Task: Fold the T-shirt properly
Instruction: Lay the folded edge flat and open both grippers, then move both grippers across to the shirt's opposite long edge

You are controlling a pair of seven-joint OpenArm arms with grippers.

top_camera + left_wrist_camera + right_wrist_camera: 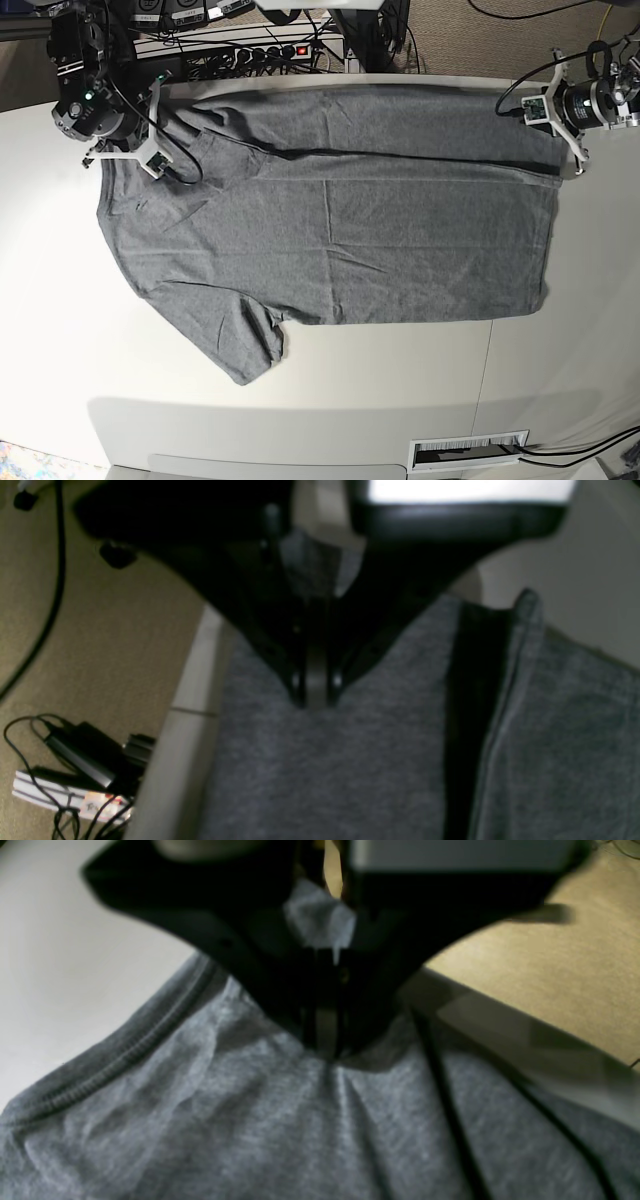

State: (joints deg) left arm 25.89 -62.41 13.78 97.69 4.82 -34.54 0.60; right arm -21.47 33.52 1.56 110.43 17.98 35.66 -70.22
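Base view: soft heather-grey T-shirt (330, 220) wrinkled; left end effector (316, 692), right end effector (327, 1042) both pinching fabric.

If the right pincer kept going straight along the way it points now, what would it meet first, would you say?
The right pincer is shut with its tips already against the grey T-shirt, beside the collar. Going further, it would likely press the cloth into the table, though depth is unclear.
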